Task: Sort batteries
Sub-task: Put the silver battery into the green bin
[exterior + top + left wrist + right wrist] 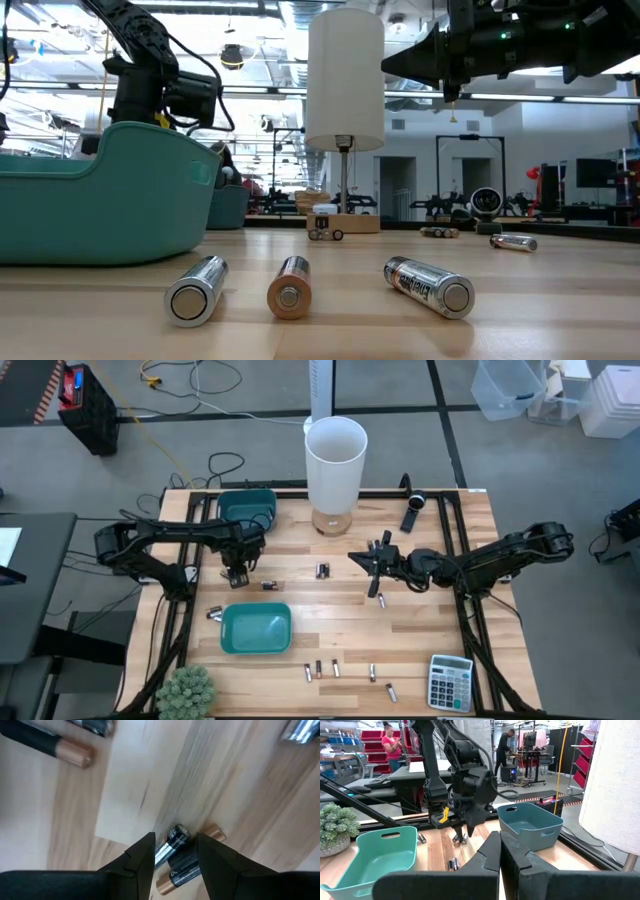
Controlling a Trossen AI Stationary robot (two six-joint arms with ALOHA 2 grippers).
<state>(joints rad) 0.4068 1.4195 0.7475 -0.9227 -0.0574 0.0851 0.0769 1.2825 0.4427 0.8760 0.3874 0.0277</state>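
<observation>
Two teal bins stand on the wooden table, one at the far left [247, 508] and one nearer the front [256, 628]. Batteries lie scattered: singles [268, 586] [322, 570] [380, 601] and several along the near edge [320, 669]. My left gripper [237, 572] [175, 855] points down, open, just above three batteries lying side by side on the wood: a black-and-silver one [173, 840] and two black-and-copper ones [186, 869]. They show through the gap, and the copper ones run under one finger. My right gripper [500, 847] [358, 558] hangs level over the table's middle, shut and holding nothing.
A tall white cylinder lamp [335, 460] stands at the far middle, with a black oblong device [412, 510] to its right. A calculator [450, 682] lies at the near right corner and a small plant [186, 693] at the near left. People stand in the room beyond.
</observation>
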